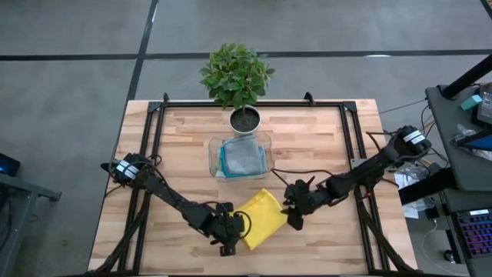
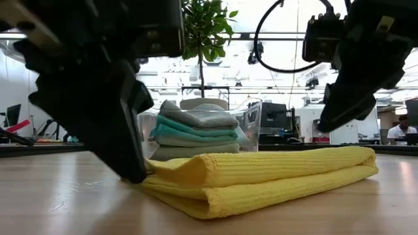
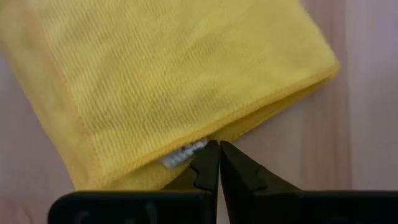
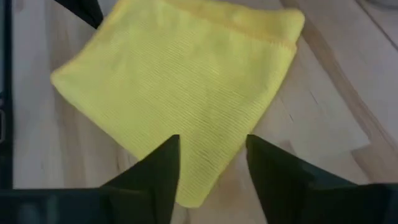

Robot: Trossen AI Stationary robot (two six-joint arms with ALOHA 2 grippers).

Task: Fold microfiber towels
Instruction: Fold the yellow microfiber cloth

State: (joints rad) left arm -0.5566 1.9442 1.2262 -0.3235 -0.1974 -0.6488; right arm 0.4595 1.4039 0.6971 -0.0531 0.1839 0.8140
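Note:
A yellow microfiber towel (image 1: pixel 264 218) lies folded over on the wooden table near its front edge, fold layers stacked flat (image 2: pixel 261 176). My left gripper (image 1: pixel 233 235) is shut, its tips (image 3: pixel 219 146) down at the towel's near-left edge by a white label. My right gripper (image 1: pixel 292 218) stands open above the towel's right end (image 2: pixel 346 111), clear of it; its fingers frame the towel's corner (image 4: pixel 212 140). Other folded towels (image 2: pixel 196 134), grey on top with teal and green beneath, sit stacked in the clear tray (image 1: pixel 214 146). My left gripper's shut fingertips (image 3: pixel 211 160) meet the yellow towel's layered edge (image 3: pixel 186 154) beside the white label, slanting down from the near-left. The towel lies flat on the table. Whether any cloth is caught between the tips, I cannot tell.
A potted plant (image 1: pixel 237 77) stands at the table's far edge behind the tray. Black frame rails (image 1: pixel 154 138) run along the table's left, right and far sides. Bare wood shows left and right of the yellow towel.

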